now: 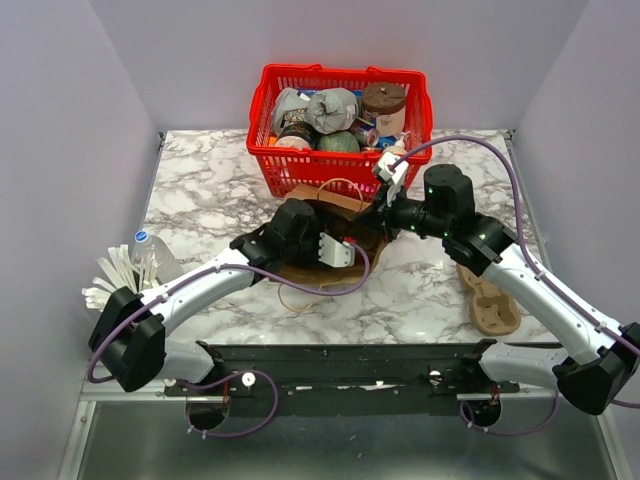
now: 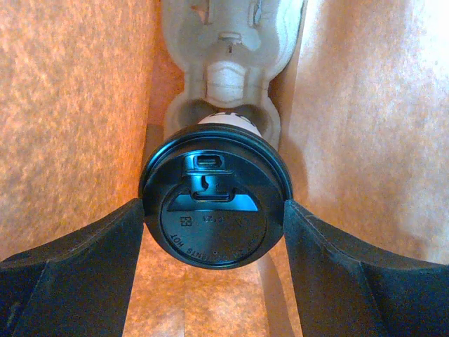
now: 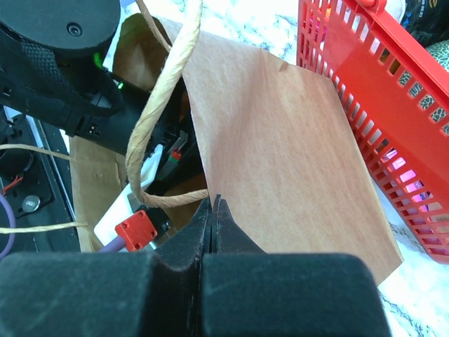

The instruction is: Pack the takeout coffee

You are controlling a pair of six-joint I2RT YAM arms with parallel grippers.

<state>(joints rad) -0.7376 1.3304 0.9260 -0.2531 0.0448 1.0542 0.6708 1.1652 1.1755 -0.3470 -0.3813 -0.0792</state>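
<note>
Currently L gripper (image 2: 214, 205) is inside the paper bag (image 2: 70, 105); fingers (image 2: 91, 260) sit against both sides of the black lid of the takeout coffee (image 2: 214, 221), reads as a pinch at the lid rim; cup is at the near pocket of the pulp carrier (image 2: 228, 77) deep in the bag, can't tell if fully seated; R gripper (image 3: 212, 205) is pressed together on the bag rim, holding the mouth open, twine handle (image 3: 158, 91) looped just beside it.

Step, as I read it: seat cup, let go. To do it well: push straight along cup axis, no tilt; spread jaws only once base is in the pocket; back out straight so fingers don't snag lid or paper; R should hold mouth wide.

Orientation: lid faces L wrist cam, base away; long axis runs along L approach line, into bag depth; sip hole on the carrier-centre side.
</note>
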